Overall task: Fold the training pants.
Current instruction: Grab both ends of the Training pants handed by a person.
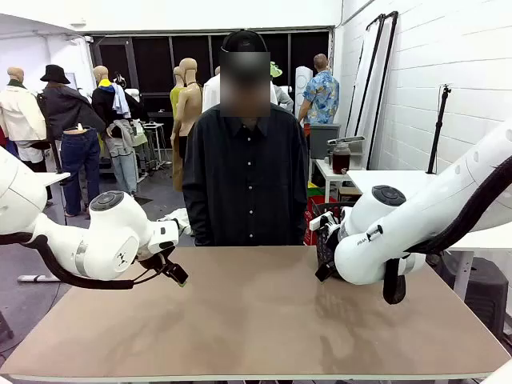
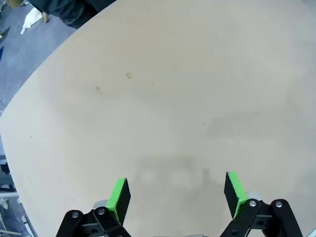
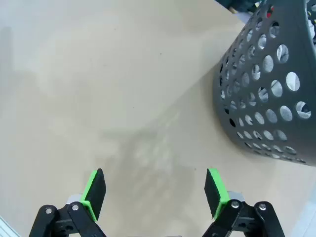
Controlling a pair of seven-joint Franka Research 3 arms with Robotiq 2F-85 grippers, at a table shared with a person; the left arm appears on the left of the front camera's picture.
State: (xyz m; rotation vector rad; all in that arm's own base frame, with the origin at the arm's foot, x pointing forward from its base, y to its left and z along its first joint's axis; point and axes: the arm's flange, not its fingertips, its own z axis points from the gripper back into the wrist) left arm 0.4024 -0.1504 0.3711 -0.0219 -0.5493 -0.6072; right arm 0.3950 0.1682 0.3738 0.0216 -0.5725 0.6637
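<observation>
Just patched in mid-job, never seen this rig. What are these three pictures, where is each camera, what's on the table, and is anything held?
The wide picture looks across a brown table at a person standing at the far side. The white left arm and right arm reach in from the sides, each ending in a two-fingered claw. The other two pictures come from cameras on the wrists, looking along the green-tipped fingers: the left gripper over the tabletop, the right gripper beside a dark holed basket standing on the table. Both are open and hold nothing.
</observation>
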